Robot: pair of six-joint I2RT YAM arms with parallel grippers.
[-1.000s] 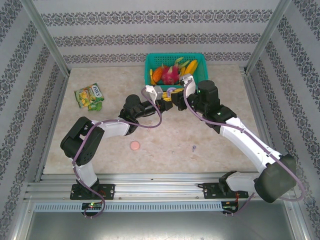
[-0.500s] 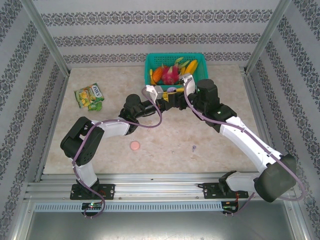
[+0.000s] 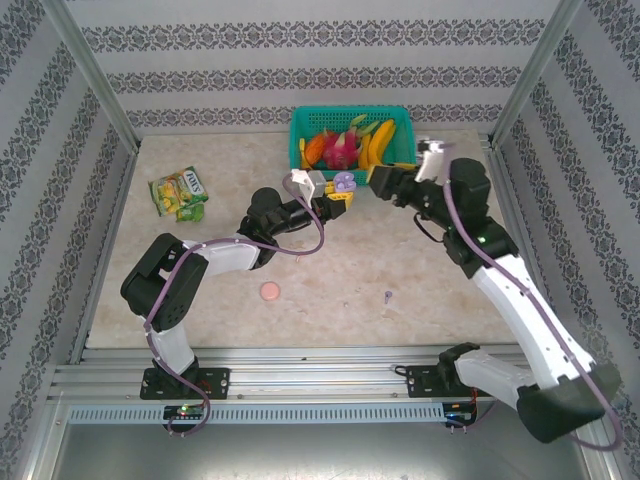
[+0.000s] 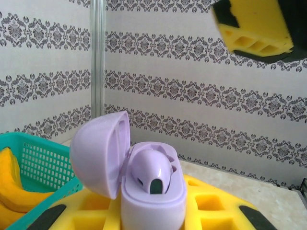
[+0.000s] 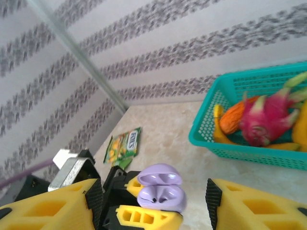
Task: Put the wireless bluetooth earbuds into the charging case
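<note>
One lilac earbud (image 4: 151,168) sits in the open purple case (image 4: 152,201), rounded head up, its dark oval facing the left wrist camera. Its stem is hidden down in the well. The case stands upright, pinched tight between the yellow pads of the left gripper (image 3: 336,192), with the lid swung open on its hinge to the left in that view. It is held up off the table (image 3: 330,265), just in front of the teal basket (image 3: 350,110) of fruit (image 3: 340,148). The right gripper (image 3: 381,181) is beside the case but apart from it, jaws spread wide and holding nothing.

A second lilac earbud (image 3: 387,296) lies loose on the table nearer the front edge, well apart from both grippers. It is tiny from above, and its stem seems to point toward the near edge. A round pink case (image 3: 269,291) lies to its left, with bare tabletop between them. A green snack packet (image 3: 179,192) rests near the left wall, and the middle of the table is open.
</note>
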